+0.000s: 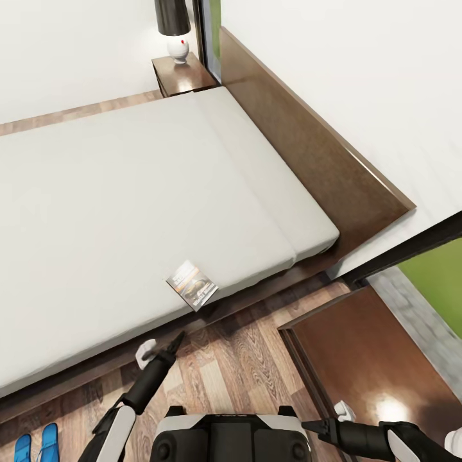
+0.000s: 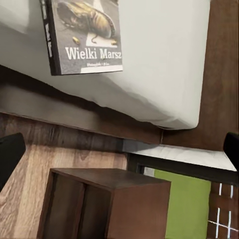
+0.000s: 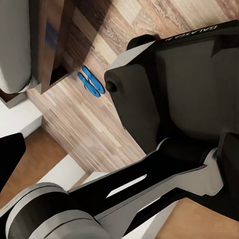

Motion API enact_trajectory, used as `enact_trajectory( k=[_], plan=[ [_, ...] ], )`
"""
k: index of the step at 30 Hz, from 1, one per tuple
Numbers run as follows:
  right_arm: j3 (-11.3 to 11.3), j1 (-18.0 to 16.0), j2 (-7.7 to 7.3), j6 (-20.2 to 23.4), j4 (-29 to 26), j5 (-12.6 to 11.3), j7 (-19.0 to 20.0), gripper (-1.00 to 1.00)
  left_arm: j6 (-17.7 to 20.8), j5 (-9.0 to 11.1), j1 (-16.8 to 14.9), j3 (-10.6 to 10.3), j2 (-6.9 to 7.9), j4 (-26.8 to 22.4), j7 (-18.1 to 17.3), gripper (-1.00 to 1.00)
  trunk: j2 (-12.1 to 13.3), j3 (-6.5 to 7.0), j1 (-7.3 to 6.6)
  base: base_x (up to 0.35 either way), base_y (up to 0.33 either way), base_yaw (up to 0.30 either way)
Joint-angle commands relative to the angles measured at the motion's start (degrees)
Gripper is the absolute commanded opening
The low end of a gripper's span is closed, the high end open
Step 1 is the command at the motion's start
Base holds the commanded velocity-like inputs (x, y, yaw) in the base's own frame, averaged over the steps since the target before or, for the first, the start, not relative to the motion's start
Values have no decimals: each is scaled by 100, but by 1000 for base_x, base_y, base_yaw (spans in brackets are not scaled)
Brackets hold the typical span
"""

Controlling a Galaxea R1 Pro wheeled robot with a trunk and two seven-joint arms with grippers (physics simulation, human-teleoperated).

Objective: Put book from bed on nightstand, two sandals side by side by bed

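Observation:
The book (image 1: 192,285) lies flat on the light-grey mattress of the bed (image 1: 128,192), close to its near edge; the left wrist view shows its cover (image 2: 84,35) reading "Wielki Marsz". My left gripper (image 1: 178,338) hovers over the floor just short of the bed frame, pointing at the book, fingers (image 2: 9,155) spread wide and empty. One nightstand (image 1: 378,366) stands at my right, another (image 1: 183,77) beyond the bed. The two blue sandals (image 1: 37,444) lie side by side on the floor at my left, also in the right wrist view (image 3: 89,81). My right gripper (image 1: 307,425) is open near my trunk.
A lamp (image 1: 174,25) with a dark shade stands on the far nightstand. The dark headboard (image 1: 308,147) runs along the white wall. A black-framed window (image 1: 436,269) opens on grass behind the near nightstand (image 2: 107,204). Wood-plank floor (image 1: 237,366) lies between me and the bed.

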Motion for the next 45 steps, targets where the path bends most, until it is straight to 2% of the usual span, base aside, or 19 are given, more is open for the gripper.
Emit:
enact_trajectory(
  k=[1,3,5,8,9,10,13,16,19,22,29,35,45],
  plan=[
    [30,-3,-5,44,-4,-52,0,100,59,138,-1,39,-6,1,-47,100,-7,-5,2,0,0,0],
    [30,-3,-5,44,-4,-51,0,100,60,567,1,102,-1,3,-151,100,-7,-5,2,0,0,0],
    [30,-3,-6,44,-4,-50,0,100,63,856,2,123,8,5,-242,100,-7,-5,2,0,0,0],
    [30,-3,-6,44,-4,-50,0,100,62,976,2,83,13,1,-290,100,-7,-5,2,0,0,0],
    [30,-3,-5,44,-4,-50,0,100,64,1016,2,-7,12,-1,-309,100,-7,-5,2,0,0,0],
    [30,-3,-5,44,-4,-50,0,100,66,1025,2,-50,14,-2,-314,100,-7,-5,2,0,0,0],
    [31,-3,-5,44,-4,-52,0,100,72,1048,2,-358,17,-9,-329,100,-7,-5,2,0,0,0],
    [30,-3,-5,44,-4,-50,-1,100,74,1056,2,-740,10,-8,-331,100,-7,-5,2,0,0,0],
    [30,-3,-5,44,-4,-50,-2,100,74,1059,1,-969,-6,-11,-332,100,-7,-5,2,0,0,0],
    [30,-3,-5,44,-4,-50,-2,100,65,1061,-1,-1114,-13,-20,-328,100,-7,-5,2,0,0,0],
    [31,-3,-5,44,-4,-51,-16,100,31,1067,-10,-1153,-22,-69,-314,100,-7,-5,2,0,0,0],
    [31,-3,-5,44,-4,-50,-17,100,20,1077,-216,-1155,-43,-106,-306,100,-7,-5,2,0,0,0],
    [32,-3,-5,44,-4,-50,-17,100,-124,1101,-261,-1153,-48,-84,-314,100,-7,-5,2,0,0,0]
  ],
)
